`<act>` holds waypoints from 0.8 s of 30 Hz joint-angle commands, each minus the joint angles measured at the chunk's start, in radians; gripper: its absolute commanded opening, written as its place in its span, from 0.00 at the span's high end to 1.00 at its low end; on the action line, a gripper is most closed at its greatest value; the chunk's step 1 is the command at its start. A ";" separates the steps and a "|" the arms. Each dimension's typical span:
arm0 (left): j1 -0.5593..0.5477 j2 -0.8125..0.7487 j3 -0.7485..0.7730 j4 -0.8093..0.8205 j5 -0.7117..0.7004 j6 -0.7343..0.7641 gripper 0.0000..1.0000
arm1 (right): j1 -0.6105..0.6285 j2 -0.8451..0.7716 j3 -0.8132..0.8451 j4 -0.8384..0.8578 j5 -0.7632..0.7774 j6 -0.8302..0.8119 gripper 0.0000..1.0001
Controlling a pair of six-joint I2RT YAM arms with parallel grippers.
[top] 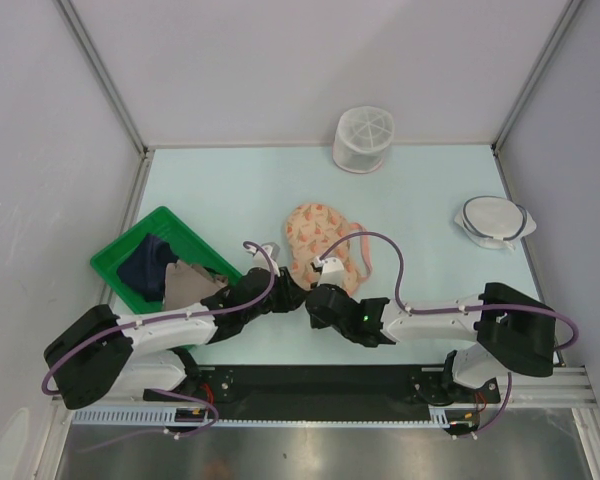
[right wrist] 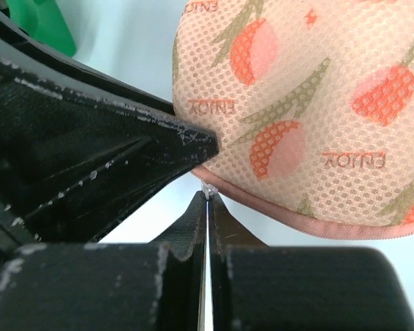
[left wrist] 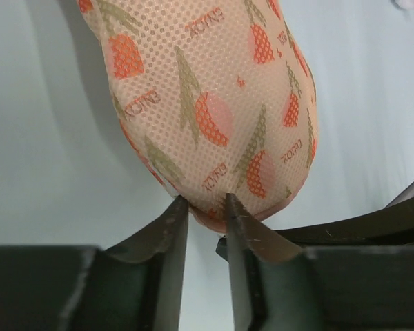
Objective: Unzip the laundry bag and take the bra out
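The laundry bag [top: 320, 243], a peach mesh pouch with orange-red print and pink zip edging, lies in the middle of the table. My left gripper [left wrist: 205, 202] has its two narrow-set tips closing on the pouch's near end [left wrist: 214, 117]. My right gripper [right wrist: 207, 196] is shut on a small whitish zip pull [right wrist: 206, 187] at the pink edging [right wrist: 290, 212]. In the top view both grippers meet at the pouch's near end, the left gripper [top: 292, 292] beside the right gripper [top: 311, 291]. The bra is hidden.
A green tray [top: 115, 258] holding dark navy and tan cloths sits at the left. At the back stands a white mesh cylinder [top: 363, 138]. A flat round white mesh disc [top: 492, 220] lies at the right. The left finger [right wrist: 124, 138] crowds the right wrist view.
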 commanded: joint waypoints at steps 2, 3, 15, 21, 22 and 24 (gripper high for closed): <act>-0.004 -0.002 0.000 0.043 -0.035 -0.015 0.82 | 0.006 0.012 0.038 0.073 -0.010 -0.033 1.00; -0.004 -0.002 0.003 0.042 -0.044 -0.013 0.87 | 0.006 0.015 0.038 0.073 -0.018 -0.034 1.00; 0.012 -0.016 0.018 -0.006 -0.096 0.025 1.00 | 0.008 -0.025 0.009 0.020 0.051 -0.010 1.00; 0.038 -0.018 0.015 -0.009 -0.082 0.036 1.00 | 0.006 -0.049 -0.002 -0.033 0.088 0.000 1.00; 0.039 -0.016 0.014 -0.009 -0.084 0.039 1.00 | 0.008 -0.051 -0.003 -0.047 0.092 0.003 1.00; 0.045 -0.016 0.008 -0.008 -0.084 0.039 1.00 | 0.006 -0.057 -0.011 -0.059 0.111 0.006 1.00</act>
